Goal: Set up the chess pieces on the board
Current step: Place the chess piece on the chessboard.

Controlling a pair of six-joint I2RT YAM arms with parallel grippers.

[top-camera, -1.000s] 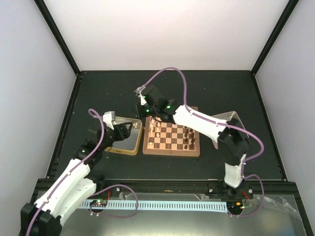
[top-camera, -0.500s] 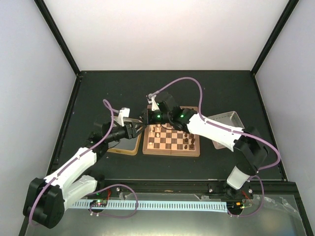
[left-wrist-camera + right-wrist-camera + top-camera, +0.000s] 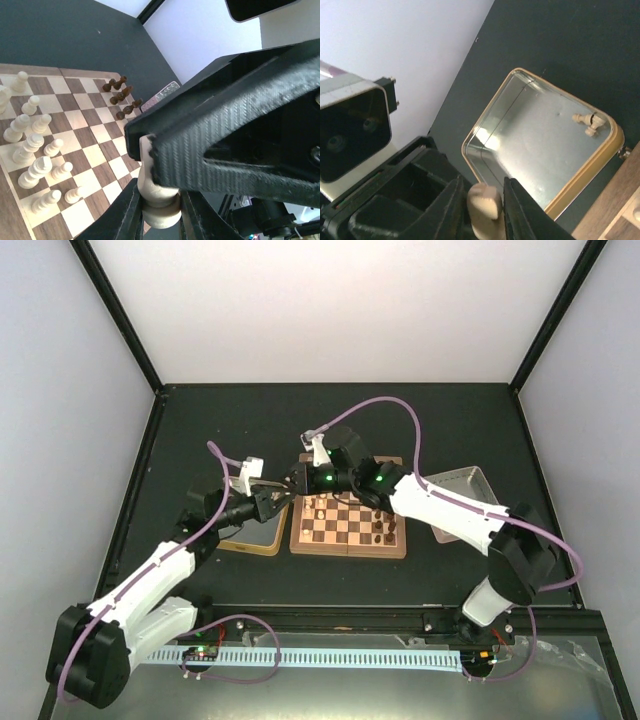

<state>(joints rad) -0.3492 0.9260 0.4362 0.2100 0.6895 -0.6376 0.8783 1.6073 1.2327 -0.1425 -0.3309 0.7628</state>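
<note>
Both grippers meet over the board's left edge. My left gripper is shut on the base of a pale chess piece. Its top sits between the fingers of my right gripper, which stand slightly apart with thin gaps beside the piece. From above, the left gripper and right gripper nearly touch, and the piece is hidden. Pale chessmen stand along the board's left columns, dark ones along its right.
The gold-tan tin lies left of the board, below the grippers, with two pale pieces lying in it. A silver-grey tray sits right of the board, partly under the right arm. White walls enclose the dark table.
The left arm rose from the tin to the right gripper and closed on the pale piece's base. The right gripper came a little toward the front and its fingers eased slightly apart.
</note>
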